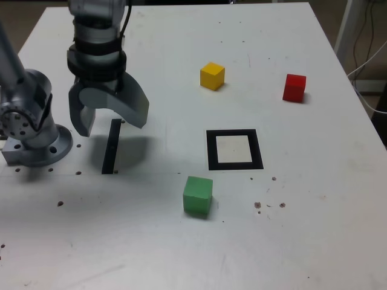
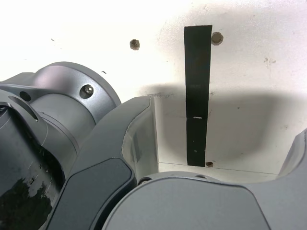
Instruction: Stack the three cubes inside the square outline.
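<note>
**Arm parked over black strip; three cubes loose on table, frame empty**

Nearest the exterior camera: small solid green cube (image 1: 198, 195), sitting alone on the white tabletop (image 1: 302, 241), just in front of the outline's near corner at the exterior view's left. Not touching it. A few dark specks and screw holes scattered close by.

Next back: flat thick black square outline with white centre (image 1: 234, 149), lying flat mid-table. Nothing stands in it.

At about the same depth, toward the exterior view's left: narrow straight black strip (image 1: 111, 146) on the surface. The grey metal gripper (image 1: 109, 124) hangs above the strip's far end, pointing down, jaws spread wide, nothing between them. Its shadow falls across the strip. The wrist view confirms this: strip (image 2: 197, 96) seen between two widely parted grey fingers (image 2: 129, 139), with the table under them bare but for the strip. Round grey arm base (image 1: 36, 142) stands beside it at the exterior view's left edge.

Farther back: small solid yellow cube (image 1: 212, 76), beyond the outline, well apart from it.

Slightly nearer, toward the exterior view's right: small solid red cube (image 1: 294, 87), also alone, well apart from the yellow.
</note>
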{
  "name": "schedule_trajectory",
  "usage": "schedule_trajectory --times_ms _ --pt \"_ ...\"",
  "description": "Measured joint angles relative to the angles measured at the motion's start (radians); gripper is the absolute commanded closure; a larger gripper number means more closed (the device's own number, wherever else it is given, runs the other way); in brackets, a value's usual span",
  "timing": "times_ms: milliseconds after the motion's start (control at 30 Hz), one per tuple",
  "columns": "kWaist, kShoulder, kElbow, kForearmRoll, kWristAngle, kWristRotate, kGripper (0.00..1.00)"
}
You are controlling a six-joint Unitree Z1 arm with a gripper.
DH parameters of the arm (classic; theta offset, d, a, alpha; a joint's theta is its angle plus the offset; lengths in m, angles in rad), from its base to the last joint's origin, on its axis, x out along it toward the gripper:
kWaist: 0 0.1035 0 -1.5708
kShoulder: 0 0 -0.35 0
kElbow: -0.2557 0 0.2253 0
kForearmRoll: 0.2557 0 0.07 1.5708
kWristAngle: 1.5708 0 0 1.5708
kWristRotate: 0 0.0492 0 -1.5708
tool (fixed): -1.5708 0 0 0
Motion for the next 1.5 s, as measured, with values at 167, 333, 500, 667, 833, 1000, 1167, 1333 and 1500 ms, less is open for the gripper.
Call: schedule_trajectory --times_ms 167,333,500,667,833,1000,1167,1333,1500 --pt "0.000 0.020 -0.029 0.011 0.000 0.006 0.01" --pt "0.000 0.049 -0.086 0.027 -0.003 0.019 0.01" --pt "0.000 0.056 -0.147 0.066 0.001 0.029 0.01" --pt "0.000 0.092 -0.261 0.132 0.007 0.040 0.01" --pt "0.000 0.143 -0.372 0.179 0.011 0.055 0.01" --pt "0.000 0.180 -0.458 0.214 0.011 0.066 0.01" --pt "0.000 0.226 -0.546 0.249 0.011 0.076 0.01" --pt "0.000 0.266 -0.612 0.269 0.015 0.085 0.01" --pt "0.007 0.353 -0.735 0.301 0.019 0.106 0.01"
